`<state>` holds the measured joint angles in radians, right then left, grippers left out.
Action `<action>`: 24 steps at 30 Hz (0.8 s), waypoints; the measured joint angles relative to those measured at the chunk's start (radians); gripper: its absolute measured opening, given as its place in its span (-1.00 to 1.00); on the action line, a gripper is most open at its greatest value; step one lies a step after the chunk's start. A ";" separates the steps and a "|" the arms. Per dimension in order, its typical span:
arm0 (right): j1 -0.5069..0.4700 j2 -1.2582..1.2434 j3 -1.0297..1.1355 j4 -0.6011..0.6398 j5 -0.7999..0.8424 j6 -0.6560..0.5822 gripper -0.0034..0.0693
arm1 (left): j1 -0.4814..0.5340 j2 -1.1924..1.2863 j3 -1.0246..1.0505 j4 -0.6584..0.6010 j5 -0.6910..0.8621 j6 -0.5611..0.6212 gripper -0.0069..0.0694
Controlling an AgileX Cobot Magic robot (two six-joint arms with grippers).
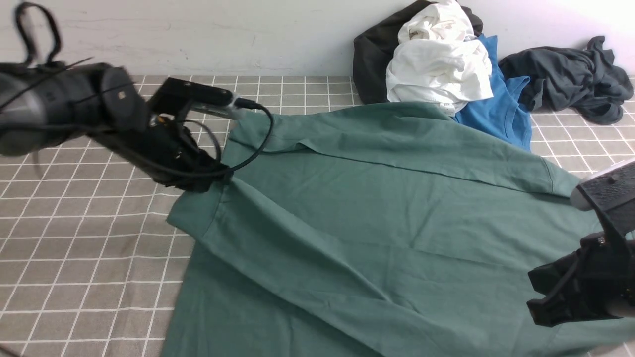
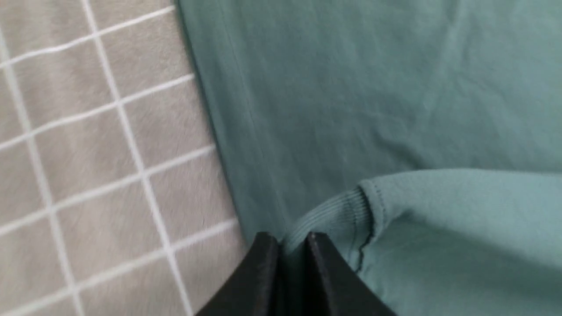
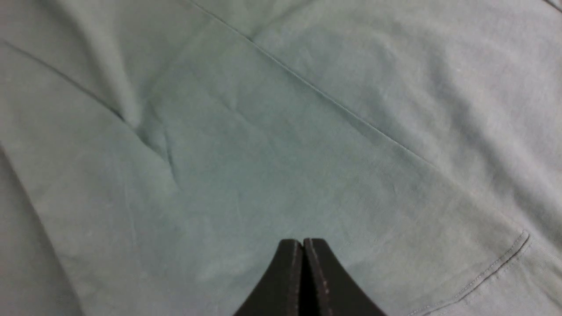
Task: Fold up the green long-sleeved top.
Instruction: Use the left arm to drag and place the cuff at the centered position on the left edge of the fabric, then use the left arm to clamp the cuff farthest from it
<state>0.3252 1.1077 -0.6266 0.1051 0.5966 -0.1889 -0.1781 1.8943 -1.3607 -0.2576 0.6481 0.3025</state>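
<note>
A: We log the green long-sleeved top (image 1: 377, 208) spread across the checked cloth (image 1: 74, 248). Its far edge seems to touch the blue shirt (image 1: 501, 114) in the pile by the wall. The left gripper (image 1: 213, 181) sits at the top's left edge, jaws narrow on the ribbed cuff (image 2: 329, 219) — only a thin bite of rib shows between them.

B: Agreed. The right gripper (image 3: 303, 243) hangs over the body fabric, jaws pressed together, holding nothing.

A: Risks, as we judge them: that shallow bite could slip once the sleeve is drawn across, dropping the cuff short of its fold line.

B: And with nothing pinning the body, we expect a pull on the sleeve may drag the whole top sideways, bunching it — or tugging the blue shirt along.

A: We'd also watch the left arm's cable (image 1: 271, 126), looped close over the fabric; it might catch a fold.
</note>
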 joint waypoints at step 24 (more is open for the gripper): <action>0.000 0.010 0.000 -0.019 -0.112 -0.020 -0.94 | 0.000 0.722 -1.035 0.164 0.152 -0.287 0.03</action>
<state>0.3252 1.1172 -0.6266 0.0861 0.4843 -0.2085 -0.1781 2.6166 -2.3953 -0.0934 0.8003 0.0155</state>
